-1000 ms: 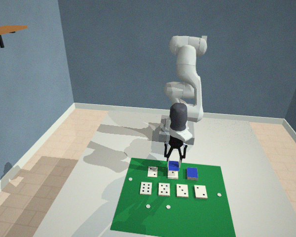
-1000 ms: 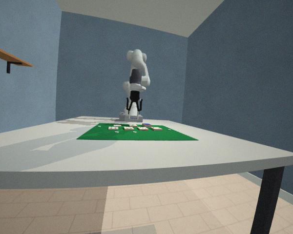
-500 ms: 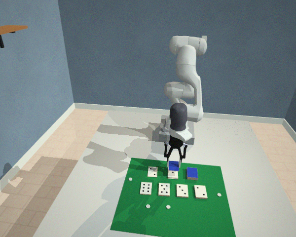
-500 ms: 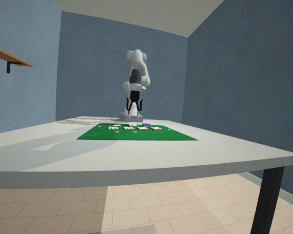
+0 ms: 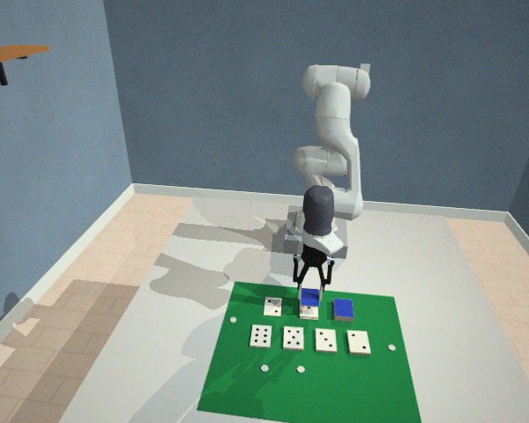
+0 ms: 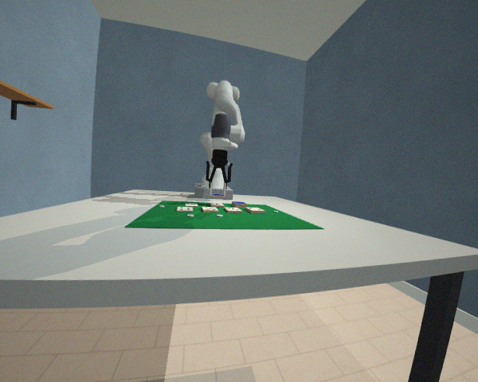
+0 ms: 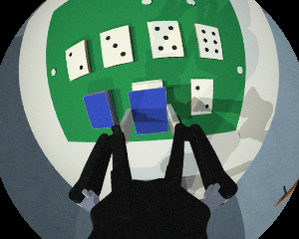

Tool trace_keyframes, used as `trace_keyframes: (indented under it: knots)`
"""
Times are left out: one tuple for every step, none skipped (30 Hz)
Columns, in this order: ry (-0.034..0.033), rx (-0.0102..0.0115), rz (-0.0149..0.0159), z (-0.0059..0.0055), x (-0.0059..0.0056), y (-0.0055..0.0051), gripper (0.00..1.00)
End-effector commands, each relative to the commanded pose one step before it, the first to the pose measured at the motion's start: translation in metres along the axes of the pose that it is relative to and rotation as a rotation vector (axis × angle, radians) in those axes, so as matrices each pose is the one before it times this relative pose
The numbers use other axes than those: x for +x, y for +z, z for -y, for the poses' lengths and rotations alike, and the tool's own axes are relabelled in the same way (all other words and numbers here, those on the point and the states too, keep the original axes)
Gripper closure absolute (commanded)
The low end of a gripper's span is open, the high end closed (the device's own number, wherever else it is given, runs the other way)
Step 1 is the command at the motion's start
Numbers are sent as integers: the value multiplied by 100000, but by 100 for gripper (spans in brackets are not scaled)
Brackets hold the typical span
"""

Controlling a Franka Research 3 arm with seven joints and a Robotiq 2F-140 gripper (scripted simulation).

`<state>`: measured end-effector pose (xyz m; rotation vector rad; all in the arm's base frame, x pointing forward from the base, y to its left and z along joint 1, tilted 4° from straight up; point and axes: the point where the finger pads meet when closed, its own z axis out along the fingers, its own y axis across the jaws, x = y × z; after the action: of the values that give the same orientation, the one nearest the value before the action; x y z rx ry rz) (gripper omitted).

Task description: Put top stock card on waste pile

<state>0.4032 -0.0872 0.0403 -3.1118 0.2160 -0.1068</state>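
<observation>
My gripper [image 5: 310,292] [image 6: 217,189] [image 7: 149,113] is shut on a blue-backed card [image 5: 309,297] [image 7: 149,111] and holds it flat a little above the waste pile [image 5: 309,313] [image 7: 148,84]. The pile's white face-up top card shows just past the held card's edge. The face-down stock [image 5: 343,309] [image 6: 240,203] [image 7: 98,110], a blue-topped stack, stands beside the waste pile on the green mat [image 5: 346,391] [image 6: 231,223] [image 7: 70,20]. The held card does not touch the stock.
A single face-up card [image 5: 272,307] [image 7: 203,96] lies on the other side of the waste pile. A row of several face-up pip cards [image 5: 293,337] [image 7: 164,39] lies farther from the arm's base. Small white discs [image 5: 264,367] [image 5: 391,347] dot the mat. The arm's base [image 5: 301,227] stands behind the mat.
</observation>
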Motion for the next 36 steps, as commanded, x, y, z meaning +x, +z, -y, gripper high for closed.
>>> trace_keyframes:
  knots:
    - [-452, 68, -639, 35, 254, 389, 57]
    - [0, -1, 0, -4, 7, 161, 57]
    - [0, -2, 0, -5, 7, 169, 57]
    - [0, 3, 0, -3, 8, 174, 57]
    - [0, -2, 0, -5, 7, 180, 57]
    - [0, 1, 0, -4, 8, 183, 57]
    - [0, 0, 0, -4, 8, 186, 57]
    - [0, -3, 0, -5, 8, 187, 57]
    - [-1, 3, 0, -3, 9, 186, 57]
    - [0, -3, 0, -5, 7, 184, 57]
    - [0, 2, 0, -4, 8, 181, 57]
    - [0, 0, 0, -4, 8, 176, 57]
    - [0, 0, 0, 0, 0, 0, 57]
    - [0, 0, 0, 0, 0, 0, 57]
    - [1, -3, 0, -5, 7, 171, 57]
    - [-1, 3, 0, -3, 8, 163, 57]
    - [0, -1, 0, -4, 7, 156, 57]
    - [0, -3, 0, -4, 6, 147, 57]
    - [-1, 3, 0, -2, 7, 136, 57]
    - [0, 0, 0, -3, 6, 126, 57]
    - [0, -2, 0, -3, 4, 115, 57]
    - [0, 0, 0, -3, 4, 103, 57]
    - [0, 2, 0, -2, 5, 91, 57]
    - [0, 1, 0, -2, 4, 79, 57]
    - [0, 0, 0, -2, 3, 66, 57]
    - [0, -1, 0, -1, 2, 55, 57]
    - [0, -1, 0, -1, 2, 43, 57]
    - [0, -1, 0, -1, 1, 33, 57]
    - [0, -1, 0, -1, 1, 23, 57]
    - [0, 0, 0, 0, 0, 0, 57]
    - [0, 0, 0, 0, 0, 0, 57]
    - [0, 0, 0, 0, 0, 15, 57]
    - [0, 0, 0, 0, 0, 8, 57]
    - [0, 0, 0, 0, 0, 3, 57]
    - [0, 0, 0, 0, 0, 0, 57]
    - [0, 0, 0, 0, 0, 0, 57]
